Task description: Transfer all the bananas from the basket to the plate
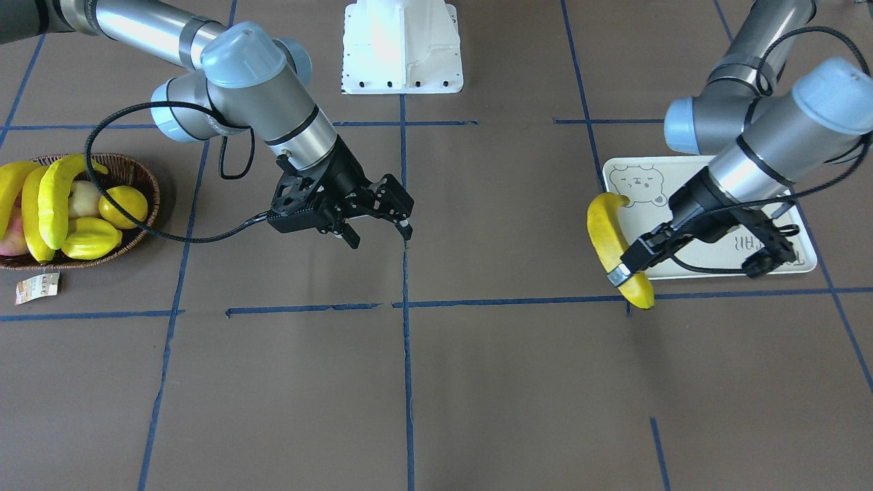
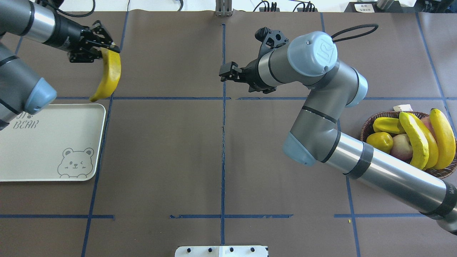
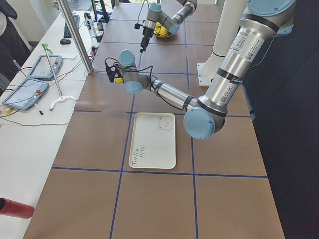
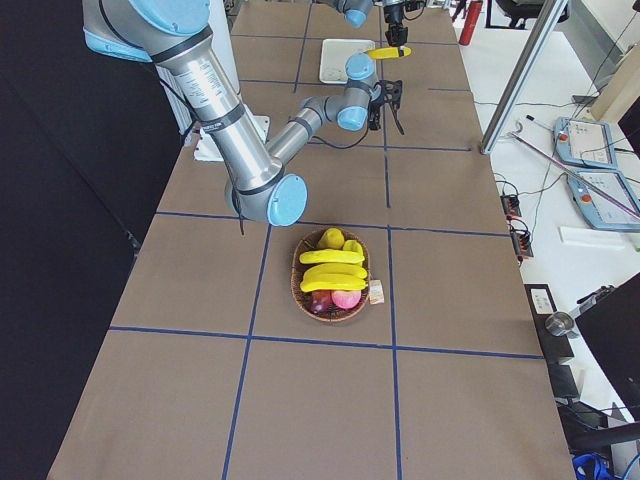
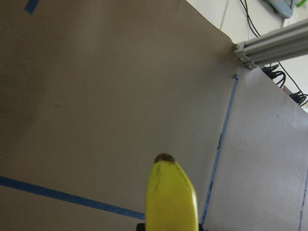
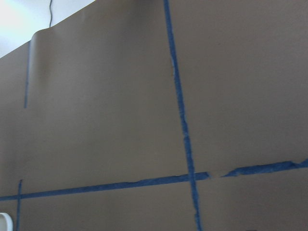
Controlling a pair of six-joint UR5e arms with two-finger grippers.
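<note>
Left claw (image 2: pixel 107 48) is clenched on one end of a banana (image 2: pixel 109 73) and holds it off the table (image 2: pixel 160 153). The banana's dark-tipped end points away from the robot's side. The left wrist view shows mostly brown table and blue tape (image 2: pixel 223 142) beneath the banana. The overhead view puts it just past the plate's far edge, near the corner toward the table's middle. How high it is held I cannot tell.

The plate (image 2: pixel 46 150) lies flat on the robot's left side. Its bear drawing is in the near corner toward the middle, and the lettering is at the far outer end, partly under the left arm.

Right claw (image 1: pixel 379 235) is released, with its jaws apart. It hovers over the middle of the table beside the centre tape line, well apart from both plate and basket. Its wrist view shows mostly table and crossing tape.

The basket (image 2: pixel 367 123) sits on the robot's right side, partly hidden by the right arm in the overhead view. Three bananas (image 2: pixel 416 141) lie side by side in it, across the top of the other fruit. Beside them are a starfruit (image 2: pixel 387 125), a round yellow fruit (image 2: pixel 380 141) and a pinkish fruit (image 2: pixel 401 146). A paper tag (image 1: pixel 37 286) lies on the table just outside the basket's far rim.
</note>
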